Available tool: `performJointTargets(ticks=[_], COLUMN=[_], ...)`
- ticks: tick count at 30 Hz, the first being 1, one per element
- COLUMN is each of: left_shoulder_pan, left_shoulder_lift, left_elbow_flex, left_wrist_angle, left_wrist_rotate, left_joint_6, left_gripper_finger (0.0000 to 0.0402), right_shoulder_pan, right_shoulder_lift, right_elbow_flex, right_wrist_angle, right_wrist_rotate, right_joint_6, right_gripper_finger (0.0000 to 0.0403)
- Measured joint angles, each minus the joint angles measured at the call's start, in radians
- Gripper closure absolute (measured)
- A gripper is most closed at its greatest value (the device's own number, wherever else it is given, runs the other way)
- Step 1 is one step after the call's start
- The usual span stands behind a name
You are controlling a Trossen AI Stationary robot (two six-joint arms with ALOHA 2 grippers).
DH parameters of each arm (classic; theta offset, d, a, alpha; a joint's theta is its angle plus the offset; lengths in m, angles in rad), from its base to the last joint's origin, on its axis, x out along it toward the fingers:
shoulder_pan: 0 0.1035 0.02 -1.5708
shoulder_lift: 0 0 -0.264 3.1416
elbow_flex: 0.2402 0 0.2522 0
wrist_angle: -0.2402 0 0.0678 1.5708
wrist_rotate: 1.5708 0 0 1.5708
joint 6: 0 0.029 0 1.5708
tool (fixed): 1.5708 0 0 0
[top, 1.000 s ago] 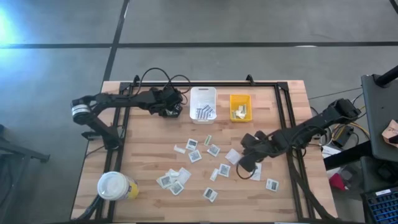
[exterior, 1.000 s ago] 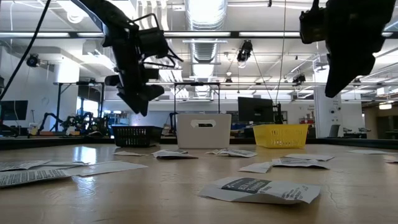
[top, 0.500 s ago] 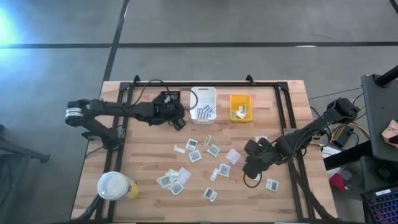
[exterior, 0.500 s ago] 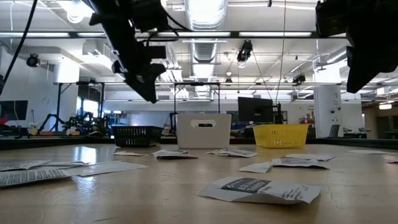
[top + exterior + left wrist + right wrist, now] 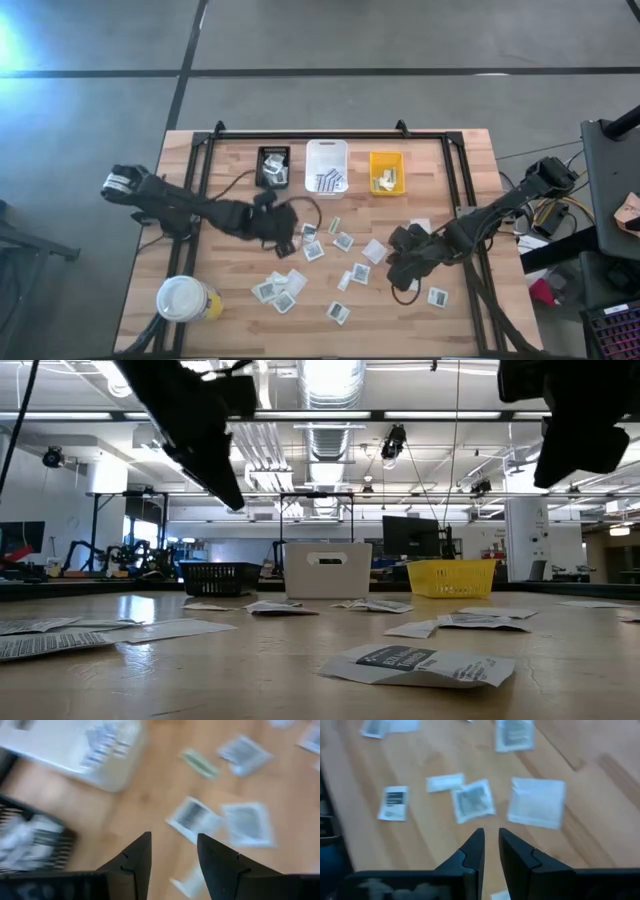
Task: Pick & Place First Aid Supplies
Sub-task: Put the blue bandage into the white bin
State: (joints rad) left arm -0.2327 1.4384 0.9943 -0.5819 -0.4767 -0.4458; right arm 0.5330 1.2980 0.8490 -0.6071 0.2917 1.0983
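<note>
Several small flat packets (image 5: pixel 314 250) lie scattered on the wooden table (image 5: pixel 230 270), among them white squares with dark print (image 5: pixel 344 241) and a pale green strip (image 5: pixel 337 222). My left gripper (image 5: pixel 291 232) hovers open above the left part of the scatter. In the left wrist view its fingers (image 5: pixel 172 847) have nothing between them, and a printed packet (image 5: pixel 192 815) lies past them. My right gripper (image 5: pixel 398 268) hangs above the right part of the scatter. Its fingertips (image 5: pixel 491 837) stand a narrow gap apart with nothing between, short of a printed packet (image 5: pixel 473 800) and a plain white one (image 5: pixel 537 802).
A black bin (image 5: pixel 273 165), a white bin (image 5: pixel 327 168) and a yellow bin (image 5: pixel 386 172) stand in a row at the far edge, each with packets inside. A white-lidded cup (image 5: pixel 185 298) stands at the near left. A black frame rail (image 5: pixel 465 200) runs along the right side.
My left gripper has swung from over the black bin at the far edge toward the near edge and the right, out over the scattered packets, rolling as it went and staying open. The black bin now shows uncovered. The packets have not moved.
</note>
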Motion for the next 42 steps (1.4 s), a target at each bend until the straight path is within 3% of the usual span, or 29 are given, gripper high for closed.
performJointTargets(ticks=[4,10,15,25,30,33,42], left_shoulder_pan=[-0.102,-0.223,-0.301,-0.378,-0.387,-0.387,-0.385], left_shoulder_lift=[0.000,0.000,0.000,0.000,0.000,0.000,0.000], left_elbow_flex=[0.000,-0.001,-0.001,-0.048,-0.069,-0.069,-0.069], left_wrist_angle=[-0.022,-0.071,-0.074,-0.082,-0.090,-0.090,-0.105], left_wrist_rotate=[0.024,0.025,0.024,0.024,0.024,0.024,0.010], left_joint_6=[-0.075,-0.221,-0.321,-0.481,-0.529,-0.526,-0.493], left_gripper_finger=[0.0250,0.0250,0.0250,0.0250,0.0250,0.0250,0.0250], right_shoulder_pan=[0.015,0.038,0.037,0.036,0.036,0.036,0.038], right_shoulder_lift=[0.000,0.000,0.000,0.000,0.000,0.000,0.000], right_elbow_flex=[0.000,0.000,0.000,0.044,0.120,0.180,0.280], right_wrist_angle=[0.090,0.254,0.373,0.411,0.333,0.194,-0.247], right_wrist_rotate=[0.010,0.134,0.164,0.310,0.314,0.314,0.279], right_joint_6=[-0.065,-0.248,-0.397,-0.715,-0.903,-0.921,-0.630], right_gripper_finger=[0.0349,0.0349,0.0349,0.0349,0.0349,0.0349,0.0349])
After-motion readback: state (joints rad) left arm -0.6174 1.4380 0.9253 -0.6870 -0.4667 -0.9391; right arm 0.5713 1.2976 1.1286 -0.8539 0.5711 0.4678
